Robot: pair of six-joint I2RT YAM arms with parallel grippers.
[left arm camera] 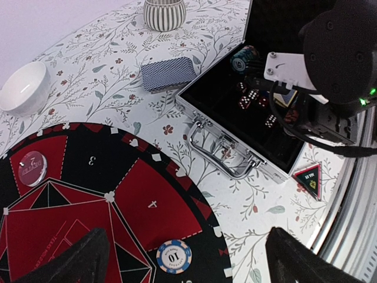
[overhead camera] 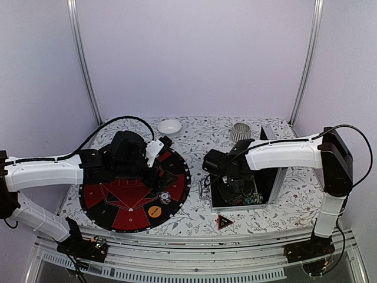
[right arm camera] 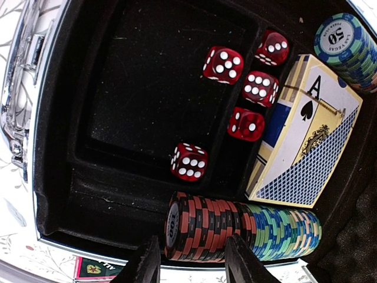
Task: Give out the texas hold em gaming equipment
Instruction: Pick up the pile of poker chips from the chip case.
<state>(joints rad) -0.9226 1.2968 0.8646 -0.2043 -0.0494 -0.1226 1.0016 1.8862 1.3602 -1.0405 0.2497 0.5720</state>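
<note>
Right arm (overhead camera: 283, 154) bent down into the case (right arm camera: 147, 88), right jaws half apart astride the red end of the chip row (right arm camera: 235, 227); cannot tell whether gripping. Row on its side, long axis finger to finger. Beyond: dice (right arm camera: 222, 63), card deck (right arm camera: 306, 141). Left jaws wide open, blue chip (left arm camera: 174, 256) lying flat between.

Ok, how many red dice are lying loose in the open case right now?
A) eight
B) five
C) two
B: the right wrist view shows five red dice scattered on the black lining of the case.
</note>
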